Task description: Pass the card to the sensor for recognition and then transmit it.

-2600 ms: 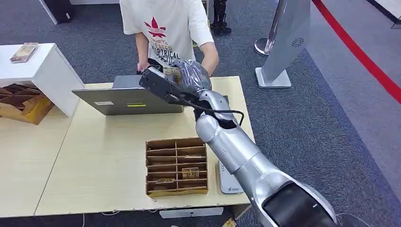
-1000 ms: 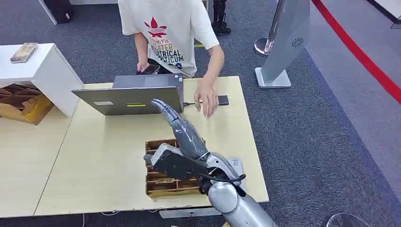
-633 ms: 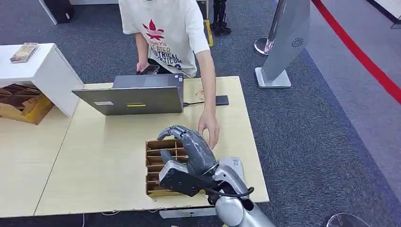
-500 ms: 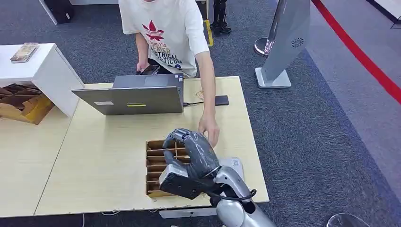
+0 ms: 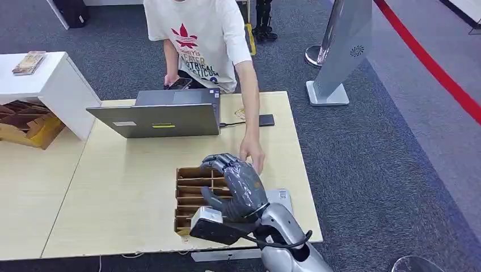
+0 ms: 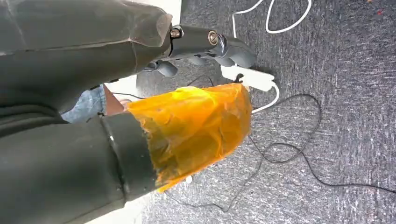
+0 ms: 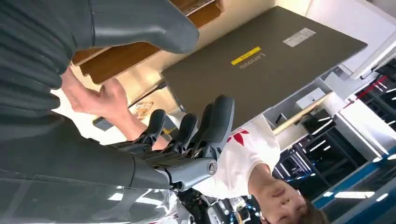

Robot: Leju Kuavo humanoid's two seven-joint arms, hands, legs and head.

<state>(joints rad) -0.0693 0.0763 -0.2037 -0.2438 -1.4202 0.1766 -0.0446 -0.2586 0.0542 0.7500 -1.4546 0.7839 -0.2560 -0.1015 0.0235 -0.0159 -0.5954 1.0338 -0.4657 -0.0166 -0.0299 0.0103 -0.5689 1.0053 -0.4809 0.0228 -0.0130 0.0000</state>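
Note:
My right hand (image 5: 235,187) hovers over the brown divided card box (image 5: 186,195) near the table's front edge. Its fingers are slightly curled and apart from the thumb, and it holds nothing; the right wrist view shows the same empty right hand (image 7: 187,135). The white sensor pad (image 5: 282,196) lies just right of the box, partly behind my wrist. A small card (image 5: 240,113) lies on the table by the laptop, and this card (image 7: 142,108) appears in the right wrist view too. My left hand (image 6: 201,46) hangs over the carpet, holding nothing.
A person stands behind the table, one hand (image 5: 251,153) reaching down close to my right hand. An open laptop (image 5: 159,116) stands at the back, a black device (image 5: 266,120) beside it. A white cabinet (image 5: 51,85) is at the left.
My right arm drew back from the person and the hand came down over the card box, its fingers opening out. The person's hand reached forward toward the box.

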